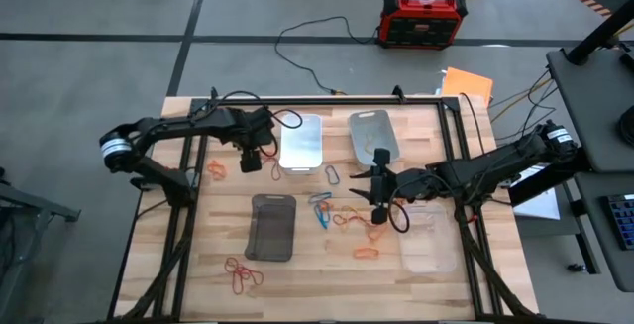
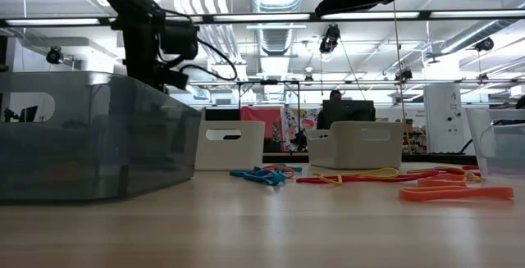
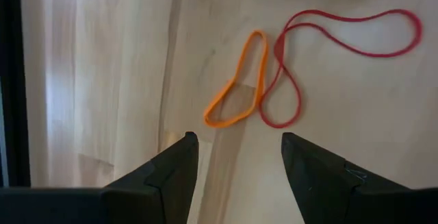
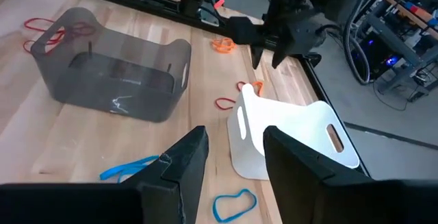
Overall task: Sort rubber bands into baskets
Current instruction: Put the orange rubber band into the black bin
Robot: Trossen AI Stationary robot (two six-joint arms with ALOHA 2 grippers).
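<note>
In the low view the dark smoky basket (image 2: 90, 137) runs off the picture's side, and the clear basket (image 2: 500, 141) is cut at the opposite edge. The person (image 2: 335, 97) behind the monitor is mostly hidden. From above, the red loops (image 1: 243, 274) near the bench (image 1: 198, 274) front tangle too finely to count, and the clear basket's outline is faint

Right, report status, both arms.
Left pincer open above orange band and red band. Right pincer open, empty, mid-table. Baskets look empty. Nothing blocking.
</note>
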